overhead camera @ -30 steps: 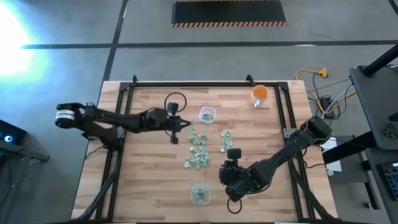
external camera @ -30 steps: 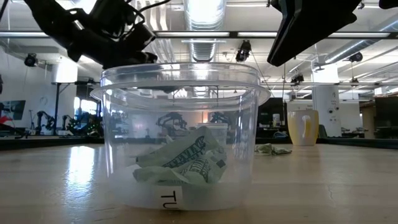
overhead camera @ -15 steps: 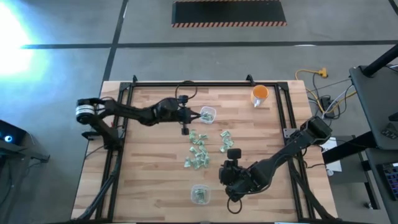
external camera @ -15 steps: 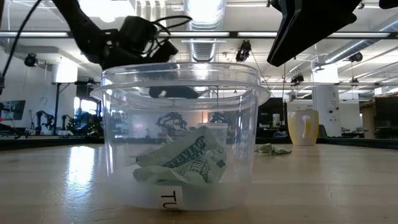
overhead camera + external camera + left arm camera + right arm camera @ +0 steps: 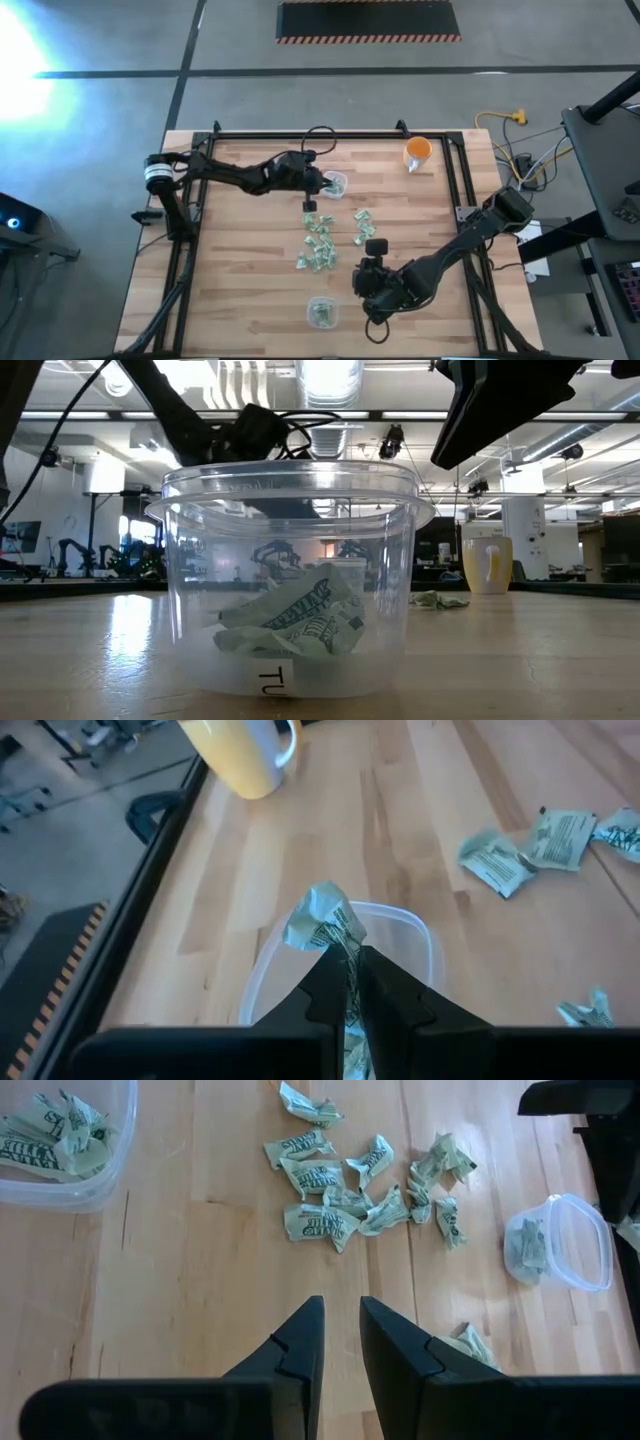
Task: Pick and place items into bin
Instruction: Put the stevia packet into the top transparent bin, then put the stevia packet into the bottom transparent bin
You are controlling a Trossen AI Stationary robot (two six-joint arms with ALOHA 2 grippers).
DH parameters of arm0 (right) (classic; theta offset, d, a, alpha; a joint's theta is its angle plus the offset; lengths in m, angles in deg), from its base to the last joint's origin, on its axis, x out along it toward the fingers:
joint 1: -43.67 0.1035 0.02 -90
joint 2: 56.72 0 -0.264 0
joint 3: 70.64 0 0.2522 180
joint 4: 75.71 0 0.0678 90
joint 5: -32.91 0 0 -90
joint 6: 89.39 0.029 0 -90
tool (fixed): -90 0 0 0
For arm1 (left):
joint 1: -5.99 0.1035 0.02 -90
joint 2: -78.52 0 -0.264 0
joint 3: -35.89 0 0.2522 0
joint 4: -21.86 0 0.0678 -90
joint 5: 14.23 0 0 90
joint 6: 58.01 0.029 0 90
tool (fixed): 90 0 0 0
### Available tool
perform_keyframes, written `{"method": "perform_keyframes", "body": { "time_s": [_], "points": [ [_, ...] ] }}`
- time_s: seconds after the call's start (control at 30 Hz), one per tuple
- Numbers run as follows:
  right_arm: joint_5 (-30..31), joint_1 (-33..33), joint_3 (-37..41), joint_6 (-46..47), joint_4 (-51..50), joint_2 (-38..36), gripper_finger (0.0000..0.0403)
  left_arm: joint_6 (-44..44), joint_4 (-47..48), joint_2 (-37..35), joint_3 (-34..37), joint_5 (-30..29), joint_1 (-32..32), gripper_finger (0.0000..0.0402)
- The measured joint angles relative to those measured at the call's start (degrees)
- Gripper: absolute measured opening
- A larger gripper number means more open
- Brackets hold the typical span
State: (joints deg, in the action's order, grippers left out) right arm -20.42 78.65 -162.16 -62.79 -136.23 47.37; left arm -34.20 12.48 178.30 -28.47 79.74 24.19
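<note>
Grey concrete floor (image 5: 100, 40); striped mat (image 5: 368, 20); ceiling lights (image 5: 330, 375).

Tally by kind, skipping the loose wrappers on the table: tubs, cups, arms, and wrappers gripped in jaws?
Clear tubs: 2
Orange cup: 1
Robot arms: 2
Wrapped piece in the left jaws: 1
Total: 6

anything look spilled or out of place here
Nothing is damaged. The wrapped pieces lie loose mid-table, apparently waiting to be sorted. The left gripper holds one above the far bin.
</note>
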Motion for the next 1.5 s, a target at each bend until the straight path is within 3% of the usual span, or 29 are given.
{"method": "perform_keyframes", "body": {
  "time_s": [0.27, 0.77, 1.03, 1.2, 1.5],
  "points": [
    [0.0, 0.0, 0.0, 0.0, 0.2, 0.0, 0.0059, -5.1, 0.2, -0.4, -0.4, 0.0, 1.1, 0.0014],
    [0.0, 0.0, 0.2, 0.0, 0.5, 0.0, 0.0059, -5.4, 0.1, -0.4, -0.1, 0.0, 1.3, 0.0104],
    [0.8, 0.0, 0.6, 0.2, 0.7, 0.0, 0.0059, -5.4, 0.7, -1.1, 0.0, 0.0, 1.3, 0.0116],
    [6.4, -0.3, 4.0, 1.8, 0.7, 0.0, 0.0059, -5.4, 9.9, -5.6, 0.0, 0.0, 1.2, 0.0116],
    [6.9, -3.7, 9.3, 5.8, 1.0, 0.0, 0.0059, -5.9, 29.5, -18.7, 3.6, 0.4, 0.0, 0.0116]
  ]
}}
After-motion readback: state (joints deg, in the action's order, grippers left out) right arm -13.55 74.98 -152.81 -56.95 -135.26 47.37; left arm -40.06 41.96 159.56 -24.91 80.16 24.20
